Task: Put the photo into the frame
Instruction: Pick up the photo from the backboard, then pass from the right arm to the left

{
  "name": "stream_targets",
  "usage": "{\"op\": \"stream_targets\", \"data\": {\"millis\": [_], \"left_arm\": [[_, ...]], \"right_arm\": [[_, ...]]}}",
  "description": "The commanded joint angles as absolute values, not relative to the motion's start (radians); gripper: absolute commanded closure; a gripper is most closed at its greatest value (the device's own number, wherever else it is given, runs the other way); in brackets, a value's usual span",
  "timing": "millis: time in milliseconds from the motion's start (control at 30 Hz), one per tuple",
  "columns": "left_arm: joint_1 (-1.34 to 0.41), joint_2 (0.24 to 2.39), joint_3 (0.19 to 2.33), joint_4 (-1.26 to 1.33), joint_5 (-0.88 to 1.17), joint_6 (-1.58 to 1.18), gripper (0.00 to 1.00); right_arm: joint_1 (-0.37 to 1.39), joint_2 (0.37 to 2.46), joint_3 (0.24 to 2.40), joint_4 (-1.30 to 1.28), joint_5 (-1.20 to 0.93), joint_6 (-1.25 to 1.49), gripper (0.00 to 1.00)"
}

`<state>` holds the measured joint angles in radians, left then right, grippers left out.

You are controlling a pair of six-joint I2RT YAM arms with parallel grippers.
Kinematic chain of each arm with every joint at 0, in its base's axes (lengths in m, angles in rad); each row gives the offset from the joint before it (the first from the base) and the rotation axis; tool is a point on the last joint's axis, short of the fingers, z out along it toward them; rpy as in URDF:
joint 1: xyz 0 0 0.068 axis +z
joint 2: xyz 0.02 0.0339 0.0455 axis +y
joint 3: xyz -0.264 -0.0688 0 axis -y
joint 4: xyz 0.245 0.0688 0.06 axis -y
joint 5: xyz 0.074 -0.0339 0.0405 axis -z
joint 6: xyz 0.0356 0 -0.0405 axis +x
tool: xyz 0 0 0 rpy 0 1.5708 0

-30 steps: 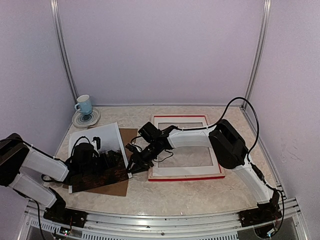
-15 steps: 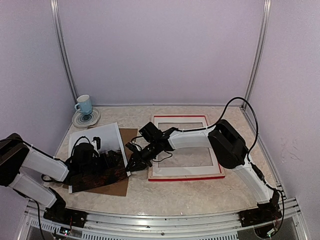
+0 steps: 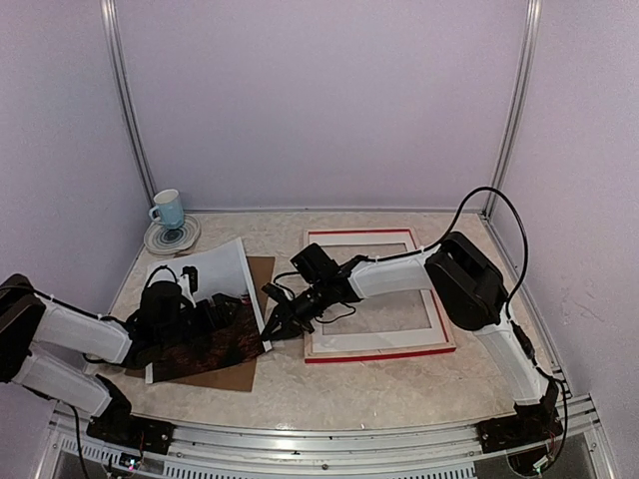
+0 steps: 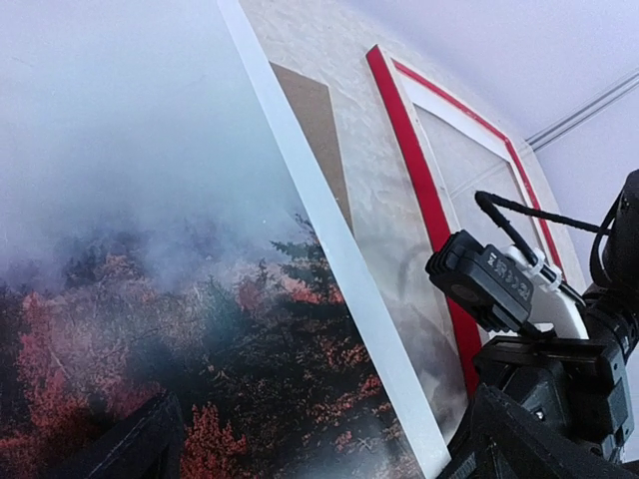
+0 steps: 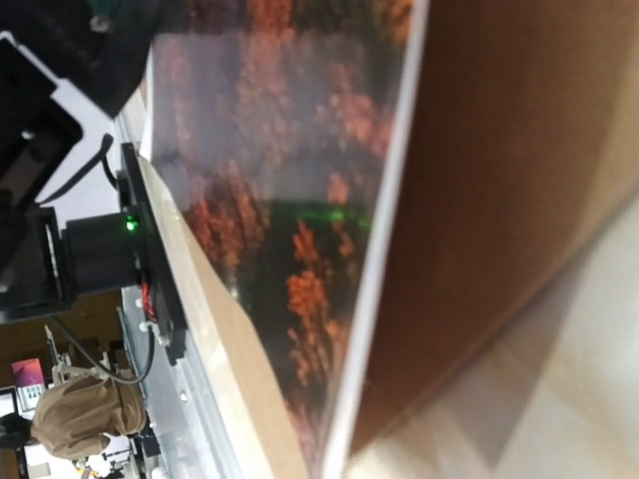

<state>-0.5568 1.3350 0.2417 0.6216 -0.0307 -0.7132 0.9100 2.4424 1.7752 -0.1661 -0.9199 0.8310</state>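
My right gripper [image 3: 274,327] pinches the photo [image 3: 220,347] by the edge at its tip; my left gripper [image 3: 218,311] hangs spread wide just above that same sheet.

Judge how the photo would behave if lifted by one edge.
Probably floppy: the photo is a thin sheet, and its edge at the right hand looks raised off the board. Likely light. Its shiny-looking surface may be slippery.
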Motion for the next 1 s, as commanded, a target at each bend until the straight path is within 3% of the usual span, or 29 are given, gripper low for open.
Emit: {"op": "stream_targets", "data": {"millis": [0,400,967], "left_arm": [[-0.558,1.259,0.247,0.597,-0.035,-0.699,0.01],[-0.558,1.189,0.309,0.484,-0.059,-0.675,0.01],[-0.563,1.175,0.337,0.481,-0.041,-0.673,0.01]], "right_arm": [[0.887,2.35,1.737,-0.1,-0.949,0.836,0.98],[0.838,2.237,1.708,-0.189,-0.891,0.746,0.97],[0.751,1.925,1.575,-0.387,-0.768,0.536,0.97]]}}
